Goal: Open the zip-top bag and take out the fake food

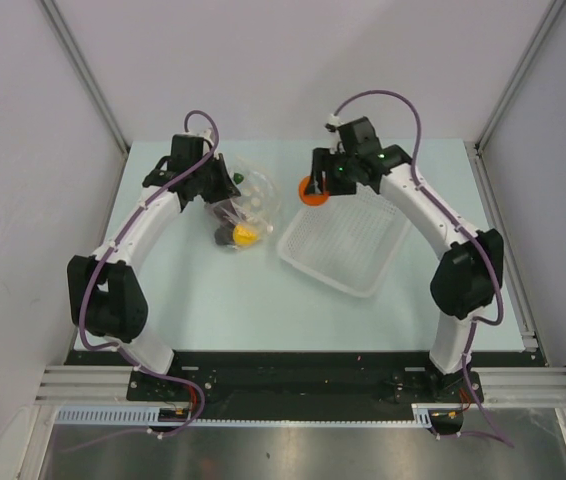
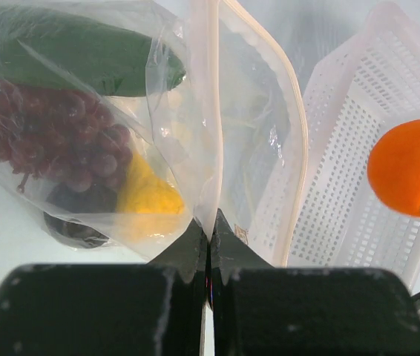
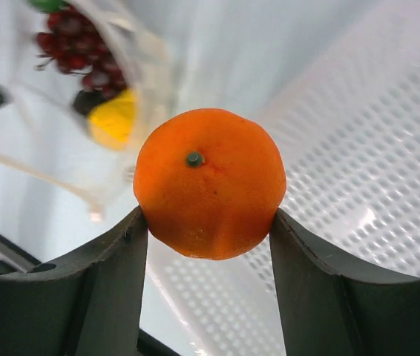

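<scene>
**Orange ball clamped by the right arm, bag pinched by the left**

We see a pale blue-green table boxed in by plain white walls on the left, the right and the far side. A metal rail runs along the near edge, where the two arm bases are bolted. A white perforated basket lies right of centre, turned at an angle.

The zip-top bag lies crumpled on the table left of the basket, close to it but apart from it. The left gripper has its fingertips pressed together on the bag's plastic just below the zip strip, and the mouth gapes open. Inside the bag we make out the cucumber, the grape bunch, the yellow fruit and, beneath them, the dark round fruit.

The right gripper is clamped on the orange ball, one finger on each side and the stem dimple facing the wrist camera. The ball is outside the bag, at the basket's far left corner, between bag and basket. Basket mesh fills the right part of the wrist view behind it.
</scene>
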Available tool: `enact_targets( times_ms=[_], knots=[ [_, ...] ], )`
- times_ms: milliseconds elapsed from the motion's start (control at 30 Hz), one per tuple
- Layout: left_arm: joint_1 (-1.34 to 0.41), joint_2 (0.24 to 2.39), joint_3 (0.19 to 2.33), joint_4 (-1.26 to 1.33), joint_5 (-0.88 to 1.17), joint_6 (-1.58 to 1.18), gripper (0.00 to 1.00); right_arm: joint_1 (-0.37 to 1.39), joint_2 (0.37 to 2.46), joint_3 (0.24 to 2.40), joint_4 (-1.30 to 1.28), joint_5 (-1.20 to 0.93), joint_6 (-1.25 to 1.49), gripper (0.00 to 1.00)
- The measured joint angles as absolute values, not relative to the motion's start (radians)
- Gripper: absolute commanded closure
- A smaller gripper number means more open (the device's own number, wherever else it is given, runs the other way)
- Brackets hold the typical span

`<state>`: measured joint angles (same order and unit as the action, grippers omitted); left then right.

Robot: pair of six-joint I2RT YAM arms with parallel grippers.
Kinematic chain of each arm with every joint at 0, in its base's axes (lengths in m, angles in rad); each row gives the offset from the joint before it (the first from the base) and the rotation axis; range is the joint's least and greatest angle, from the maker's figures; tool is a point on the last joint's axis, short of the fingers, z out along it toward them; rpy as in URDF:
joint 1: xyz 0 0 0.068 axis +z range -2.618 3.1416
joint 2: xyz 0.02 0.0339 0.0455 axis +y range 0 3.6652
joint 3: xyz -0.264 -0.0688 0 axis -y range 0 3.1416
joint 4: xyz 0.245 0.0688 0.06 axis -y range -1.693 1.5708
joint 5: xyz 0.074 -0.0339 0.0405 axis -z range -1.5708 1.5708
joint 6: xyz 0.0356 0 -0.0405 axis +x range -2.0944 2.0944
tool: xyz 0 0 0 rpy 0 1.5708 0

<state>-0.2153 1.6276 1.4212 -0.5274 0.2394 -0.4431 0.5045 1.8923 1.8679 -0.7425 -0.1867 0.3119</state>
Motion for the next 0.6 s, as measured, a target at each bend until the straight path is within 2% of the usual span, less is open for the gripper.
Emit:
enact_targets(
  times_ms=[200, 400, 567, 600],
  knots=[
    [-0.215, 1.628, 1.423, -0.528, 0.240, -0.443, 1.00, 0.338, 1.856, 1.617, -0.702, -0.182, 0.309, 0.80],
    [-0.215, 1.629, 1.448, -0.537, 0.249, -0.443, 1.00, 0.272, 1.964, 1.584, -0.698, -0.155, 0.274, 0.67],
    [-0.215, 1.629, 1.455, -0.537, 0.249, -0.443, 1.00, 0.271, 1.993, 1.584, -0.676, -0.139, 0.247, 0.33],
    [-0.215, 1.629, 1.455, -0.537, 0.249, -0.444, 1.00, 0.271, 1.994, 1.585, -0.673, -0.138, 0.244, 0.24]
  ],
)
